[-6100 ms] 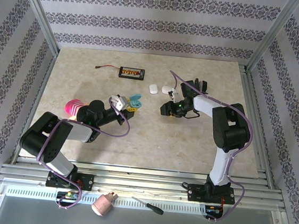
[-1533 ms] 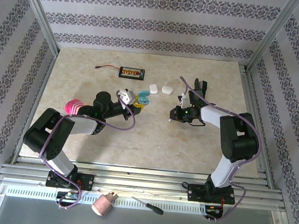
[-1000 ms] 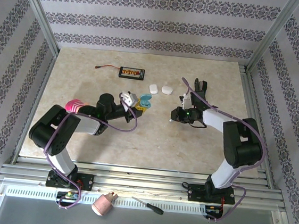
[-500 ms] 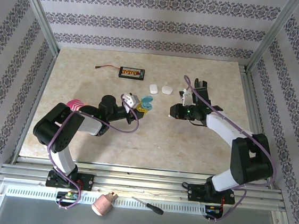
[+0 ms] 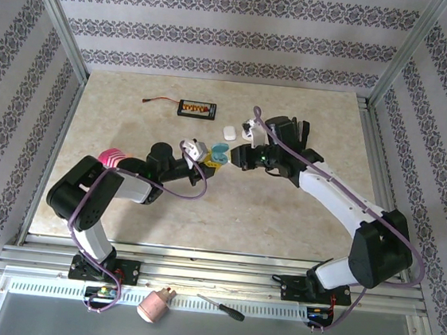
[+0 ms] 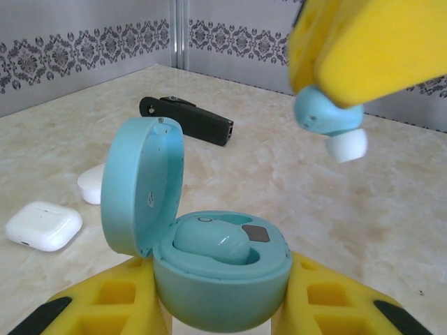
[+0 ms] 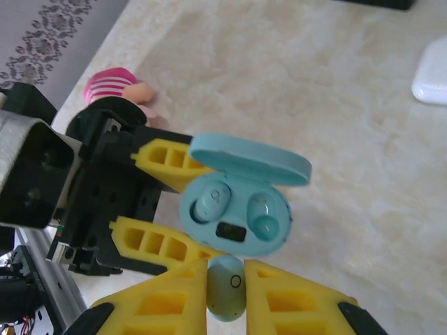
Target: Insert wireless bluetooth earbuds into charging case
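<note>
A pale blue charging case (image 6: pixel 220 279) stands with its lid (image 6: pixel 143 185) open, and my left gripper (image 6: pixel 220 310) is shut on its base. One pale blue earbud (image 6: pixel 211 243) sits in the case's left well (image 7: pixel 211 199); the right well (image 7: pixel 265 213) is empty. My right gripper (image 7: pixel 225 279) is shut on a second pale blue earbud (image 7: pixel 225 289) with a white tip (image 6: pixel 347 145). It hangs just above and beside the case (image 7: pixel 234 216), apart from it. In the top view the left gripper (image 5: pixel 211 158) and right gripper (image 5: pixel 237 154) meet at the case (image 5: pixel 219 153) mid-table.
Two white pebble-shaped cases (image 6: pixel 43 225) (image 6: pixel 91 183) lie on the table behind the blue case; one shows in the top view (image 5: pixel 229 133). A black device (image 5: pixel 197 110) with a wire lies further back. A pink striped object (image 5: pixel 113 158) sits by the left arm.
My right arm has lifted the earbud to just over the open case. The left gripper has moved the case a little to the right.
</note>
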Robot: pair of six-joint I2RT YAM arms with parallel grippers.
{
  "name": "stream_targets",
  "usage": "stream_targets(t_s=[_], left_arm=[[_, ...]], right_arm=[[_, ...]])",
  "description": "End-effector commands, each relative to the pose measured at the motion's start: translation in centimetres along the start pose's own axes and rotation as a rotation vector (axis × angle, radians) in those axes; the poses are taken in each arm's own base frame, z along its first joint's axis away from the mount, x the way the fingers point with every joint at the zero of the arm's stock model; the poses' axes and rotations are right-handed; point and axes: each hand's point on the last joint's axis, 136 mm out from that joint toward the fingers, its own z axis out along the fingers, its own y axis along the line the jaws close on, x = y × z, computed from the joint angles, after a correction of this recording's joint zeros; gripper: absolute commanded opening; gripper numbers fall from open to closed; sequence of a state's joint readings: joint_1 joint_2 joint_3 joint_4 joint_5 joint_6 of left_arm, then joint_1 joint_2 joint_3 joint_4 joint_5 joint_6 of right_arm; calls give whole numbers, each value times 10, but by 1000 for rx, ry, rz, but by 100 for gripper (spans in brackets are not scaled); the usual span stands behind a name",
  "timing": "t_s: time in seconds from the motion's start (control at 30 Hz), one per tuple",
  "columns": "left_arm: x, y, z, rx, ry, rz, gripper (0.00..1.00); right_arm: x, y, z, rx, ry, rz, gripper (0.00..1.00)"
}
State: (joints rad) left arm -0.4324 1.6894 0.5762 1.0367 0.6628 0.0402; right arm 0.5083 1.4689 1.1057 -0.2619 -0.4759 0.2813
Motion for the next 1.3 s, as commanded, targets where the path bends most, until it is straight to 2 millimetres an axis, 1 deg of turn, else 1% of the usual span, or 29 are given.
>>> stream_targets(t_s=[0.0, 0.27, 0.4, 0.6, 0.8, 0.97, 1.1, 1.27], left_arm=[[-14, -16, -5, 51, -21, 21, 27], [-22, -18, -6, 57, -34, 26, 27], [-22, -18, -6, 58, -31, 25, 27], [-20, -18, -7, 55, -25, 17, 27], [-24, -21, -6, 79, -38, -1, 27], [-22, -22, -6, 83, -35, -7, 27], [-27, -22, -5, 83, -52, -14, 27], [-33, -22, -5, 94, -80, -39, 27]], right_arm=[[-6, -1, 6, 14, 9, -33, 17], [-7, -5, 15, 12, 19, -40, 16], [-7, -5, 15, 9, 14, -41, 16], [-10, -2, 10, 10, -4, -64, 16], [-9, -4, 16, 3, 2, -66, 16], [-12, -2, 17, -9, -8, -71, 16], [-13, -4, 18, -2, -14, -83, 16], [-8, -7, 24, -3, -1, -82, 16]])
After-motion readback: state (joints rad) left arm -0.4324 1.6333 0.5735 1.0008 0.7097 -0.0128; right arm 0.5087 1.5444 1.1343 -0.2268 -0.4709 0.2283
